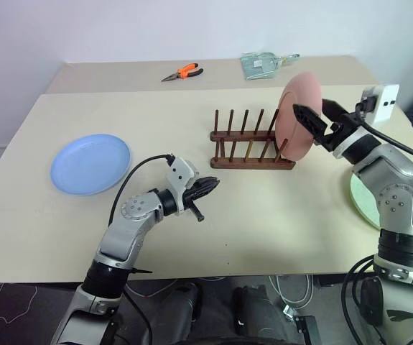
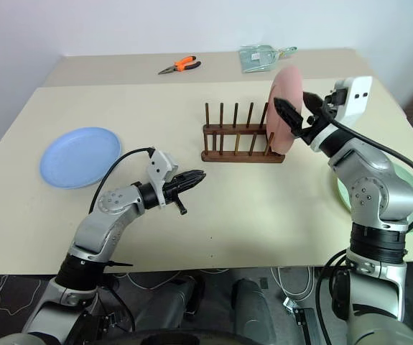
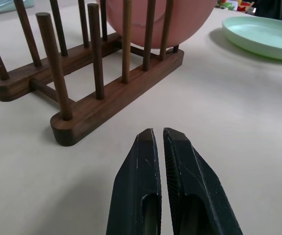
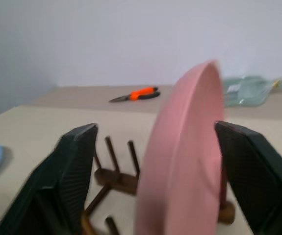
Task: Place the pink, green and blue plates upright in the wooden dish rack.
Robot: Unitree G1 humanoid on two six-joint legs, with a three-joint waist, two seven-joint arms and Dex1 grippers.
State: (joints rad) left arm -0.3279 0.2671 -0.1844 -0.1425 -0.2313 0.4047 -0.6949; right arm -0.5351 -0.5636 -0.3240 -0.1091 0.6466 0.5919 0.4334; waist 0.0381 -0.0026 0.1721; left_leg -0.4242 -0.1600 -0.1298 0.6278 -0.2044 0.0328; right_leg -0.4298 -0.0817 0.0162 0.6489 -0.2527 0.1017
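The blue plate [image 1: 90,163] lies flat near the bench [image 1: 263,215] edge, well to the left of the left hand [image 1: 205,188], whose fingers are pressed together, empty, over bare bench just short of the wooden dish rack [image 1: 251,148]. At the rack's right end the pink plate [image 1: 297,116] stands upright between the spread fingers of the right hand [image 2: 292,118]; whether they touch it is unclear. Beyond that hand, the green plate [image 3: 263,36] lies flat by the right edge.
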